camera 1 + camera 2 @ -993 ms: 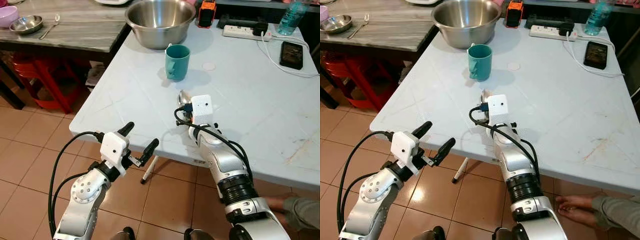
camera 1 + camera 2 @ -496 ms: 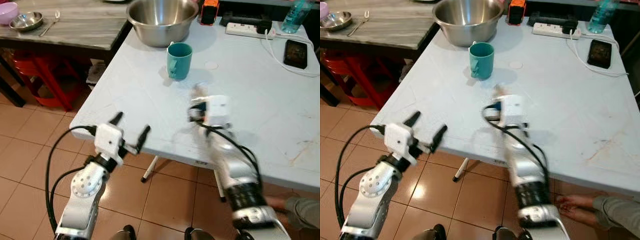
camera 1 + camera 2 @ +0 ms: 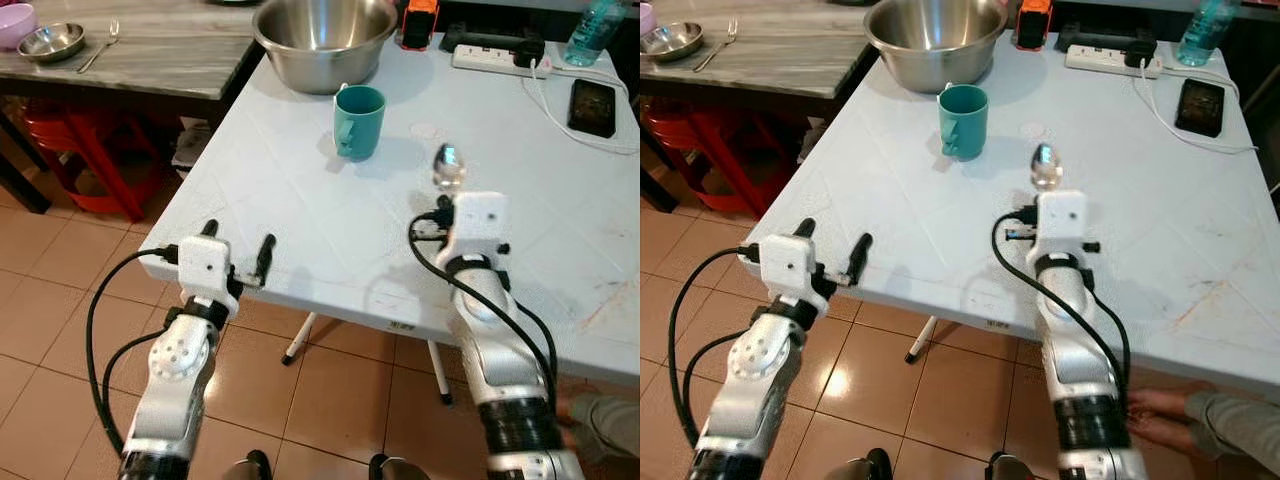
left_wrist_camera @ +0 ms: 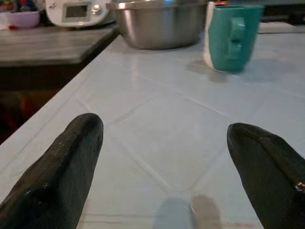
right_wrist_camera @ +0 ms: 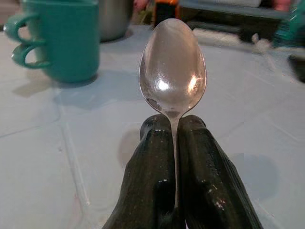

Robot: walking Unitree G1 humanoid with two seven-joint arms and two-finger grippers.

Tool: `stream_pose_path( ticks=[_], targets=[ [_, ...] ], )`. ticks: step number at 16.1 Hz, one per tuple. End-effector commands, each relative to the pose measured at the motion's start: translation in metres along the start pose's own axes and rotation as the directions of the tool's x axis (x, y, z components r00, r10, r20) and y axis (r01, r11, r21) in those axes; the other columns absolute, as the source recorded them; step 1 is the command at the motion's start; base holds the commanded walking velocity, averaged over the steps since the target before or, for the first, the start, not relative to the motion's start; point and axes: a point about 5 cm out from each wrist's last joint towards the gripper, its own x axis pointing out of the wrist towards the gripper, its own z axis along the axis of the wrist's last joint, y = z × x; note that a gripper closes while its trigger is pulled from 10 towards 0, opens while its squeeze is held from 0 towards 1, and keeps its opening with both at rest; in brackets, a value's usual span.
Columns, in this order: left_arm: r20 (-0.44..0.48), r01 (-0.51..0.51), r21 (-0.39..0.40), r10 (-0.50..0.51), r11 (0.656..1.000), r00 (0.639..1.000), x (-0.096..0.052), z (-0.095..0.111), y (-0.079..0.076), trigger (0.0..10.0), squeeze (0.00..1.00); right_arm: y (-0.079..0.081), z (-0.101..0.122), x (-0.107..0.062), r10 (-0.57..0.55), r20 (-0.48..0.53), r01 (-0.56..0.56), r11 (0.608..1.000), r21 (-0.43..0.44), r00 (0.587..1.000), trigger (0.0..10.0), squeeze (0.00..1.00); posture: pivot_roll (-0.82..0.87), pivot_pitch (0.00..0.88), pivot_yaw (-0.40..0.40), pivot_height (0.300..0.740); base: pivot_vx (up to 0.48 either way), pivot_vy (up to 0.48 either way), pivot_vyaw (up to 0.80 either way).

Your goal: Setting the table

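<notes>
The right gripper (image 5: 174, 129) is pinching a spoon (image 5: 172, 67) by its thin handle above the middle of the table (image 3: 300, 190), beside the teal mug (image 3: 356, 122). The spoon is likely risking twisting or slipping. The left gripper (image 3: 236, 250) is hovering spread at the near edge.

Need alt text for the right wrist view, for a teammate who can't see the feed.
The right end effector is shut on the handle of a metal spoon, its bowl pointing ahead above the pale blue table. A teal mug stands beyond it to one side, and the background is blurred.
</notes>
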Motion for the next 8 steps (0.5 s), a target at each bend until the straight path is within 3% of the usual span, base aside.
stream_pose_path(
  ticks=[1,4,8],
  targets=[
    [-0.012,-0.027,-0.003,0.027,1.0,1.0,0.0,-0.002,0.004,10.0,0.0,-0.006,0.006,-0.006,-0.015,0.057,0.014,1.0,0.004,0.998,10.0,0.0,-0.13,0.185,0.048,0.74,0.0,0.0,0.0],
    [-0.007,-0.037,-0.009,0.037,0.999,0.999,0.002,-0.002,0.004,10.0,0.0,-0.009,-0.001,-0.017,0.014,0.048,-0.016,0.999,0.033,0.999,10.0,0.0,-0.15,0.179,0.047,0.74,0.0,0.0,0.0],
    [-0.009,-0.069,-0.036,0.068,0.997,0.998,0.002,-0.003,0.007,10.0,0.0,-0.008,-0.007,-0.032,0.054,0.088,-0.054,0.999,-0.006,0.995,10.0,0.0,-0.15,0.184,0.049,0.74,0.0,0.0,0.0]
  ],
)
